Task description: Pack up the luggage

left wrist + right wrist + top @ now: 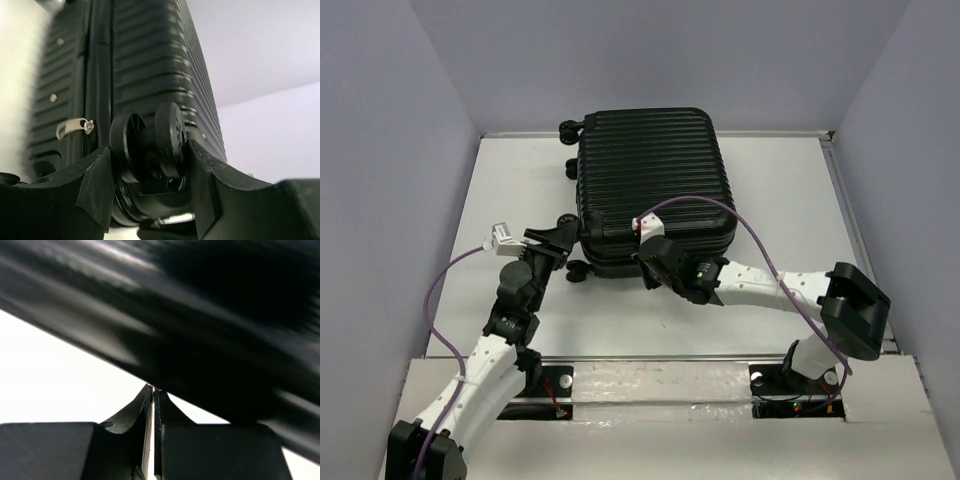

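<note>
Black fingers (95, 185) of the left gripper (148, 155) sit closest to the left wrist camera, thick and flat with slanted tips. They pinch a little twin wheel (170, 140), one finger on each side of it. The wheel is made of two round black discs side by side, and it sticks out from a corner of the luggage (650, 180). The luggage is a big black hard case with rounded corners and lots of straight ridges running across its shiny shell. It lies flat and closed on the desk (510, 200), toward the back and about in the middle, with its wheels pointing to the left. A small silver zipper tab (70, 127) hangs by the dark seam on its side. More black wheels (570, 130) poke out at the far left corner. The right gripper (655, 262) is at the near edge of the case, and its two fingers are pressed together. In the right wrist camera their pointed tips reach right up to the blurry black shell, and I cannot tell if anything is caught between them. A thin purple cable (750, 230) loops over the case from the white right arm. The desk is smooth and pale, with plain light walls around it.
</note>
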`<state>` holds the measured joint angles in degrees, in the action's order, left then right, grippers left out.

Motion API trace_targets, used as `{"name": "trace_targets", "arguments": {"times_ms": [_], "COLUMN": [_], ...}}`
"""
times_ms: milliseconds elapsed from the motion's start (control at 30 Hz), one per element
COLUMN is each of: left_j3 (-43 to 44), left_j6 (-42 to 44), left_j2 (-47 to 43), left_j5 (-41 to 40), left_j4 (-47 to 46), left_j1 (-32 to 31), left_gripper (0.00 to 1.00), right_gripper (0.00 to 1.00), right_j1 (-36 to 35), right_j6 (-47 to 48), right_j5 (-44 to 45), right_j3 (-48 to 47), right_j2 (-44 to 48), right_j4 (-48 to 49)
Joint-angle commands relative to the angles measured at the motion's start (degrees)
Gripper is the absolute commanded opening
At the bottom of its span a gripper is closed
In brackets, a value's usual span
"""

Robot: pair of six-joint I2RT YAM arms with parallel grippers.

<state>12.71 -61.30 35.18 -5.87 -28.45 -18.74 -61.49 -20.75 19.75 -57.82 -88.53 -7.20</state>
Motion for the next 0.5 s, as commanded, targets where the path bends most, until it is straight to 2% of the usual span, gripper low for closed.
{"name": "trace_targets", "arguments": {"times_ms": [0,133,167,267,333,367,467], "left_j3": [-3.04,-1.56,-0.94,0.65,0.91,1.0,2.4], "left_j6": [5.4,4.61,4.61,5.31,4.96,4.96,5.05], "left_j2": [-1.34,-0.38,0.41,1.38,2.0,2.61,4.19], "left_j5": [11.41,10.35,9.83,9.38,10.43,11.83,14.99], "left_j4": [4.63,3.31,3.14,3.49,3.4,2.96,2.43], "left_j1": [-5.68,-9.89,-12.0,-14.39,-15.62,-15.8,-17.2], "left_gripper": [0.06,0.06,0.06,0.06,0.06,0.06,0.06], "right_gripper": [0.07,0.07,0.07,0.07,0.07,0.07,0.07], "right_j1": [2.52,-1.95,-5.09,-6.88,-6.88,-6.88,-5.14], "right_j6": [0.72,-3.32,-3.24,-3.06,-4.12,-4.03,-3.33], "right_j5": [-11.82,-19.21,-17.74,-12.9,-11.67,-9.57,-7.1], "right_j3": [-7.92,-3.19,-3.09,-0.64,4.27,8.91,14.46], "right_j2": [-2.24,-8.12,-9.71,-12.28,-9.92,-6.34,0.26], "right_j4": [17.04,27.47,28.29,29.87,35.72,36.98,38.65]}}
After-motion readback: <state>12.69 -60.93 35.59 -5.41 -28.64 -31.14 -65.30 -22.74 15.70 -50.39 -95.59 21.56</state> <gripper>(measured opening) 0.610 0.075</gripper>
